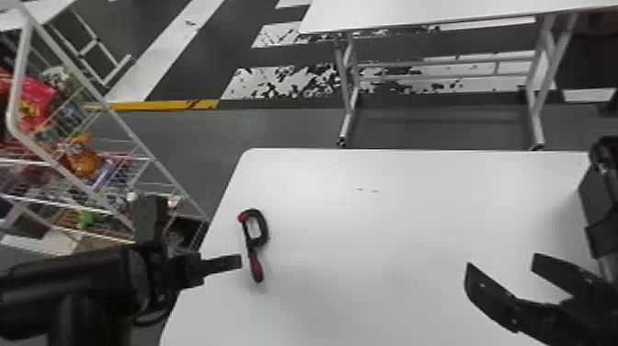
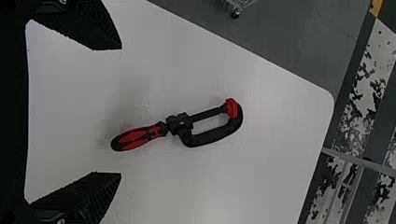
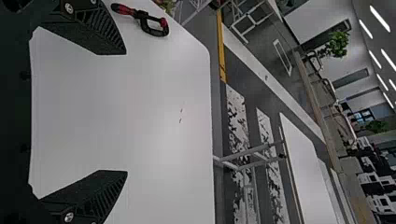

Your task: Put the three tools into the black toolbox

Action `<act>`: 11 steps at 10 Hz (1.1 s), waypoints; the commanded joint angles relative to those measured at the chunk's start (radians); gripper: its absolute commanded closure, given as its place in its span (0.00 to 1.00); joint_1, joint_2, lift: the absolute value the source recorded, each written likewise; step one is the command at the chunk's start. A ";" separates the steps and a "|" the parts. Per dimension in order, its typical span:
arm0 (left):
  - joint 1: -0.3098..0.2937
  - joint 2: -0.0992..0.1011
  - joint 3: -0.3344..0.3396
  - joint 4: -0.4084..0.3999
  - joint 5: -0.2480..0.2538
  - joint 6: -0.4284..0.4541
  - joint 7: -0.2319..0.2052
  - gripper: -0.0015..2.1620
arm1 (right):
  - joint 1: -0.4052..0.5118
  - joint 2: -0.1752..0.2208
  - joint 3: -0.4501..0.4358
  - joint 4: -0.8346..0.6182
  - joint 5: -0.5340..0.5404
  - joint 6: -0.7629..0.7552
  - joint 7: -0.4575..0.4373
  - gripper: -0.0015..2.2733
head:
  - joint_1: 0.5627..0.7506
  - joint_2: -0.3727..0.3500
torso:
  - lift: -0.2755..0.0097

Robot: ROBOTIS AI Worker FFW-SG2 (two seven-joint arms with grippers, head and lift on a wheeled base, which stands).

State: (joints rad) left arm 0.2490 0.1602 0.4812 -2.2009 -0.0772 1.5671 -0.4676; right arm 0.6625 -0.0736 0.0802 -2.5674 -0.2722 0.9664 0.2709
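"Clamp (image 1: 255, 239) first: where does it lie?"

"Flat on the tabletop (image 1: 391, 221), near the left edge, with its handle turned toward the robot. The left gripper (image 1: 233, 262) is just beside that handle, apart from it in the head view."

"And how does it sit against the left fingers?"

"They're spread wide, with nothing between them. Seen from the left wrist, the handle's end lines up with the space between the two tips, and the frame points away from them."

"What about the right gripper (image 1: 501, 260)?"

"Fingers parted there too, holding nothing, well apart from the clamp, over on the right."

"Anything hard to see?"

"In the head view I can make out one left finger clearly; the other is hidden. The right gripper's rear is cut off by that view's right edge, and the tabletop runs out of the bottom. The rack (image 1: 14, 96) at far left is cropped, its goods (image 1: 34, 103) blurred. Two dark marks (image 1: 368, 190) on the tabletop are too small to tell."
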 commanded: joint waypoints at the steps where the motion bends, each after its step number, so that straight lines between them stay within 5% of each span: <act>1: -0.051 0.010 -0.036 0.064 -0.012 0.004 -0.002 0.02 | 0.000 -0.002 -0.003 0.001 -0.007 -0.007 0.002 0.04 | 0.70 1.00 | 0.79; 5: -0.254 0.012 -0.187 0.357 -0.130 0.004 0.026 0.03 | 0.011 -0.008 -0.042 0.001 -0.038 -0.028 0.013 0.04 | 0.70 1.00 | 0.79; 11: -0.326 0.018 -0.239 0.547 -0.153 0.004 0.096 0.04 | 0.009 -0.008 -0.080 0.027 -0.067 -0.053 0.027 0.04 | 0.70 1.00 | 0.79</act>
State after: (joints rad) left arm -0.0694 0.1779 0.2425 -1.6741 -0.2305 1.5670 -0.3707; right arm 0.6722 -0.0813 0.0023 -2.5426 -0.3375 0.9152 0.2976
